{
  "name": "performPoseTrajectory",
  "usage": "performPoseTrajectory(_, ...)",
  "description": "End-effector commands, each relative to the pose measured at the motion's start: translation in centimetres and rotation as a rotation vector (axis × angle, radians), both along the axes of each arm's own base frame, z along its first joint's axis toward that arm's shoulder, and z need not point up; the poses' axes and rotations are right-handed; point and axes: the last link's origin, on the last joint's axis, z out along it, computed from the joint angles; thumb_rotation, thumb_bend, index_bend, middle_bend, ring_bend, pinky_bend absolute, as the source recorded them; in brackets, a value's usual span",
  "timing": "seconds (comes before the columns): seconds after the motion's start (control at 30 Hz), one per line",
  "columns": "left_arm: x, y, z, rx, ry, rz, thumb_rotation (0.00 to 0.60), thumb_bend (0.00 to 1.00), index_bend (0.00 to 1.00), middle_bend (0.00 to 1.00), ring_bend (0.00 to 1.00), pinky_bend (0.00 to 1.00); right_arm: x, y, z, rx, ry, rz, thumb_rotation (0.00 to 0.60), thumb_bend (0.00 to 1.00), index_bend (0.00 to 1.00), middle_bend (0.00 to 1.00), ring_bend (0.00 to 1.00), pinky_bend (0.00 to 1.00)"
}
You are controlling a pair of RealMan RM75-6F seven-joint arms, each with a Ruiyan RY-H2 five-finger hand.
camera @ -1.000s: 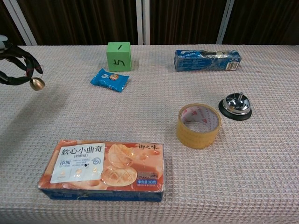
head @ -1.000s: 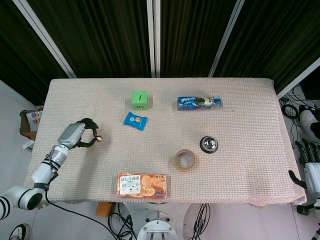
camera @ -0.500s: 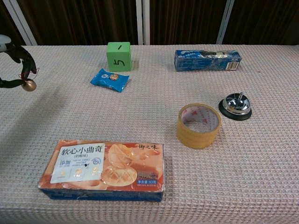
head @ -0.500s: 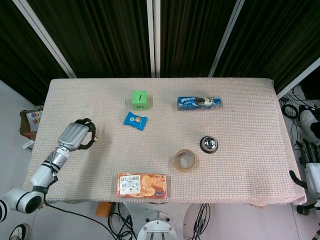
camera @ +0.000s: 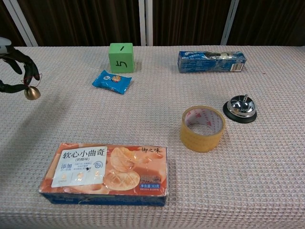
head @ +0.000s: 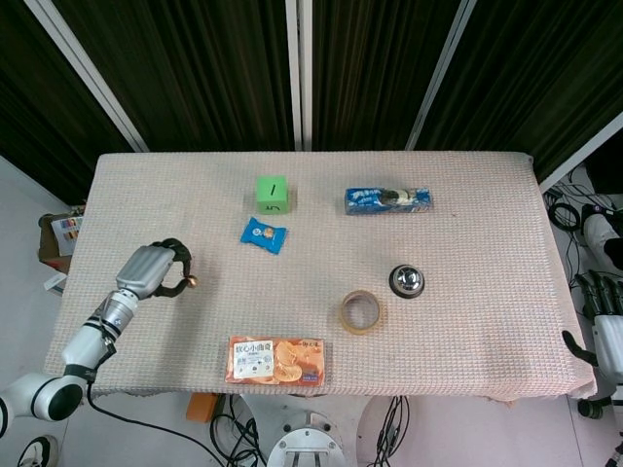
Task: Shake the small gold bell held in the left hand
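Table [head: 467, 321]: rectangular, covered with a pinkish woven cloth, dark curtains behind.

Left arm and left hand [head: 148, 272]: the arm reaches in over the table's near left corner; the hand sits above the left part of the cloth, dark fingers [camera: 26, 64] curled, pinching the small gold bell.

Right hand [head: 605, 326]: white, seen at the far right edge of the head view, off the table; whether its fingers are spread or closed cannot be told.

Biscuit box [camera: 105, 172]: orange, printed with Chinese text, lying flat near the front edge, left of centre.

Cookie pack [camera: 212, 61]: long blue package lying flat toward the back right.

Green cube [camera: 121, 57]: marked with a "5" on the front face and a stroke on top, at the back, left of centre.

Tape roll [camera: 202, 128]: yellowish, lying flat on its side opening upward, right of centre.

Snack packet [camera: 112, 81]: small blue wrapper just in front of the green cube.

Desk bell [camera: 240, 108]: chrome dome on a black base, just right of the tape roll.

Small gold bell [camera: 32, 92]: hangs below the left hand's fingertips, above the cloth near the left edge, well apart from the other items.
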Motion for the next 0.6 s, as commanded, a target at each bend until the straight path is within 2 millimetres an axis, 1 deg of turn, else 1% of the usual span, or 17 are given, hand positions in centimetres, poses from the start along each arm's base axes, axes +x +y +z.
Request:
performPoseTrajectory(0.03, -1.5, 1.5, 1.3, 0.165, 0.004, 0.055, 0.600, 0.52, 0.75, 0.33, 0.18, 0.25, 0.2, 0.2, 0.1, -0.004, 0.002, 0.010, 0.600, 0.18, 0.00, 0.00, 0.00, 0.00)
performPoseTrajectory(0.07, -1.4, 1.1, 0.8, 0.143, -0.078, 0.133, 0.600, 0.52, 0.75, 0.33, 0.18, 0.25, 0.1, 0.3, 0.3, -0.010, 0.004, 0.008, 0.600, 0.18, 0.00, 0.00, 0.00, 0.00)
performPoseTrajectory(0.1, -0.9, 0.6, 0.6, 0.105, -0.124, 0.155, 0.600, 0.52, 0.75, 0.33, 0.18, 0.25, -0.1, 0.4, 0.4, -0.014, 0.005, 0.001, 0.600, 0.18, 0.00, 0.00, 0.00, 0.00)
performPoseTrajectory(0.13, 0.2, -0.5, -0.1, 0.012, -0.198, 0.171, 0.600, 0.52, 0.75, 0.33, 0.18, 0.25, -0.3, 0.4, 0.5, -0.016, 0.006, -0.007, 0.600, 0.18, 0.00, 0.00, 0.00, 0.00)
performPoseTrajectory(0.2, 3.3, -2.8, -1.0, -0.232, -0.354, 0.200, 0.600, 0.52, 0.75, 0.31, 0.18, 0.26, -0.6, 0.2, 0.5, -0.013, 0.003, -0.026, 0.600, 0.18, 0.00, 0.00, 0.00, 0.00)
performPoseTrajectory(0.23, 3.9, -3.0, -0.8, -0.274, -0.375, 0.191, 0.600, 0.52, 0.74, 0.31, 0.18, 0.26, -0.6, 0.2, 0.4, -0.009, 0.001, -0.026, 0.600, 0.18, 0.00, 0.00, 0.00, 0.00)
performPoseTrajectory(0.27, 3.6, -2.2, -0.2, -0.250, -0.337, 0.131, 0.600, 0.52, 0.74, 0.30, 0.18, 0.26, -0.4, 0.1, 0.2, -0.004, 0.000, -0.018, 0.600, 0.18, 0.00, 0.00, 0.00, 0.00)
performPoseTrajectory(0.3, 2.5, -1.3, 0.4, -0.181, -0.275, 0.079, 0.600, 0.52, 0.74, 0.30, 0.18, 0.26, -0.2, 0.1, 0.1, 0.000, -0.001, -0.009, 0.600, 0.18, 0.00, 0.00, 0.00, 0.00)
performPoseTrajectory(0.33, 0.4, 0.5, 1.6, -0.015, -0.153, 0.018, 0.600, 0.52, 0.75, 0.30, 0.18, 0.26, 0.0, 0.1, -0.1, 0.005, -0.001, 0.001, 0.600, 0.18, 0.00, 0.00, 0.00, 0.00)
performPoseTrajectory(0.37, -1.0, 1.4, 2.0, 0.128, -0.038, -0.021, 0.600, 0.52, 0.76, 0.31, 0.18, 0.25, 0.1, 0.2, -0.2, 0.007, 0.001, 0.006, 0.600, 0.18, 0.00, 0.00, 0.00, 0.00)
performPoseTrajectory(0.4, -2.3, 2.1, 2.4, 0.274, 0.131, -0.057, 0.600, 0.52, 0.77, 0.31, 0.18, 0.24, 0.2, 0.2, -0.2, 0.006, 0.003, 0.009, 0.600, 0.18, 0.00, 0.00, 0.00, 0.00)
performPoseTrajectory(0.43, -3.0, 2.1, 2.2, 0.352, 0.245, -0.053, 0.600, 0.52, 0.78, 0.31, 0.18, 0.24, 0.2, 0.2, -0.1, 0.004, 0.003, 0.008, 0.600, 0.18, 0.00, 0.00, 0.00, 0.00)
performPoseTrajectory(0.47, -2.5, 1.4, 0.9, 0.332, 0.168, 0.023, 0.600, 0.52, 0.77, 0.31, 0.17, 0.23, 0.1, 0.3, 0.0, -0.001, 0.003, 0.003, 0.600, 0.18, 0.00, 0.00, 0.00, 0.00)
performPoseTrajectory(0.5, -1.6, 0.7, 0.0, 0.255, 0.024, 0.099, 0.600, 0.52, 0.77, 0.31, 0.17, 0.23, -0.1, 0.3, 0.2, -0.005, 0.004, -0.004, 0.600, 0.18, 0.00, 0.00, 0.00, 0.00)
performPoseTrajectory(0.53, -0.3, -0.2, -0.7, 0.135, -0.143, 0.171, 0.600, 0.52, 0.77, 0.30, 0.17, 0.23, -0.3, 0.3, 0.3, -0.007, 0.006, -0.013, 0.600, 0.18, 0.00, 0.00, 0.00, 0.00)
performPoseTrajectory(0.57, 1.5, -1.3, -0.9, -0.046, -0.335, 0.256, 0.600, 0.52, 0.77, 0.30, 0.17, 0.24, -0.5, 0.2, 0.4, -0.007, 0.005, -0.024, 0.600, 0.18, 0.00, 0.00, 0.00, 0.00)
performPoseTrajectory(0.6, 2.6, -1.6, -0.4, -0.130, -0.418, 0.276, 0.600, 0.52, 0.77, 0.29, 0.16, 0.23, -0.5, 0.1, 0.4, -0.007, 0.002, -0.028, 0.600, 0.18, 0.00, 0.00, 0.00, 0.00)
